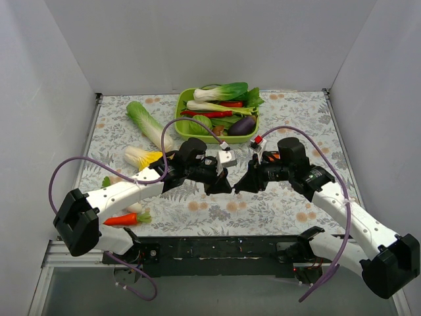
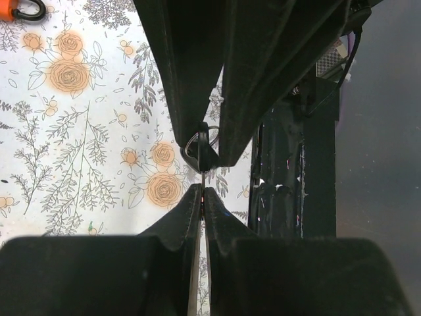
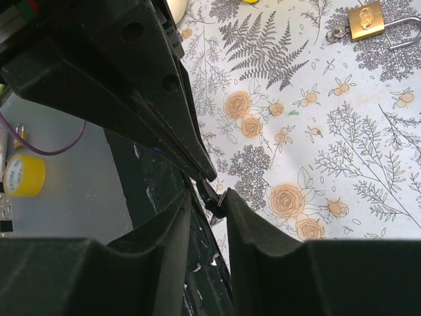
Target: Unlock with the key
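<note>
White cloth with an orange-flower print covers the desk (image 1: 263, 204). At the far edge sits a green basket (image 1: 179, 118) holding bok choy (image 1: 227, 91), a red chilli (image 1: 210, 114) and an eggplant (image 1: 242, 125). A napa cabbage (image 1: 150, 125) lies left of the basket, and a carrot (image 1: 122, 219) lies near the left arm's base.

Both arms meet tip to tip above the desk's middle. An orange padlock (image 2: 20, 8) and a brass padlock (image 3: 368, 20) lie on the cloth, well apart from the fingers.

The left gripper (image 2: 202, 192) is fully closed, pinching the key (image 2: 200, 148) by its thin blade. The right gripper (image 3: 207, 197) stands about a quarter open, its jaws flanking the key's black head. The black fingers hide most of the key.
</note>
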